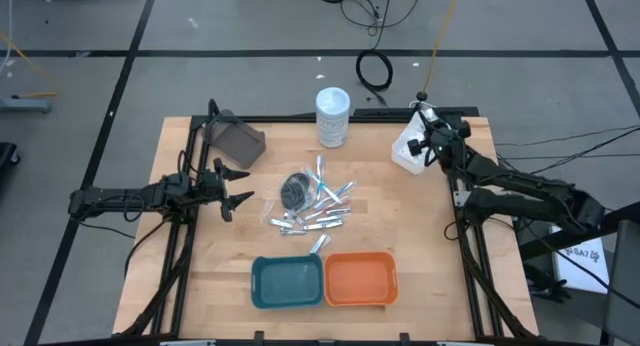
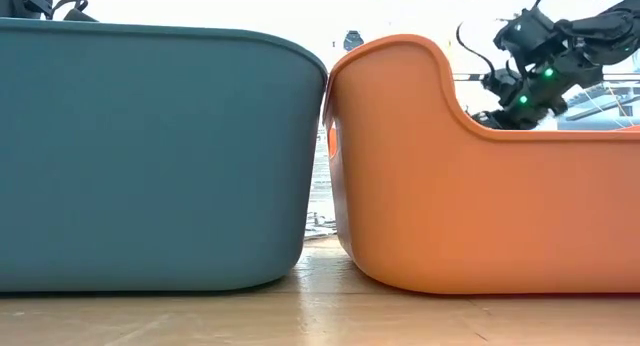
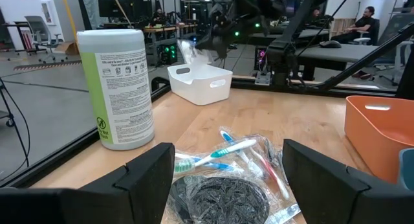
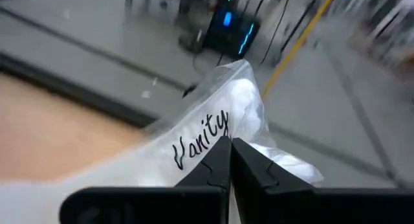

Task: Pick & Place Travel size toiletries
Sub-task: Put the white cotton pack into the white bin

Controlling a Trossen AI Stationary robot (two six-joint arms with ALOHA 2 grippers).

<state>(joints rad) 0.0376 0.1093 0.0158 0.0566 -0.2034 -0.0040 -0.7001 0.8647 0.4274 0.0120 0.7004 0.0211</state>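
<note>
We see the toiletries (image 1: 312,201) lying in a loose pile near the middle of the bench (image 1: 420,246): slim silver-white wrapped sticks fanned out, with a dark round bundle (image 1: 295,189) at the pile's left edge. In the left wrist view the pile shows clear-wrapped toothbrushes (image 3: 228,151) and the dark bundle (image 3: 220,199) just in front of the tool's fingers.

The left tool (image 1: 237,186) hovers at the left side of the bench with its fingers spread wide and nothing between them. It points toward the pile, and the dark bundle lies just beyond its tips, near but not touching.

The right tool (image 1: 428,123) is at the far right corner of the bench, well apart from the pile. Its fingers are pressed together on a clear plastic packet (image 4: 220,130) with the black word "Vanity" written on it, held above a white bin (image 1: 412,151). In the left wrist view that white bin (image 3: 199,82) stands past the pile with the right arm over it.

A tall white-lidded jar (image 1: 333,117) stands upright at the far edge of the bench, behind the pile. A teal tray (image 1: 287,282) and an orange tray (image 1: 360,279) sit side by side, touching, at the near edge, in front of the pile. A dark scoop-like holder (image 1: 236,139) sits at the far left corner.

People sit at desks in the room beyond (image 3: 365,20).
</note>
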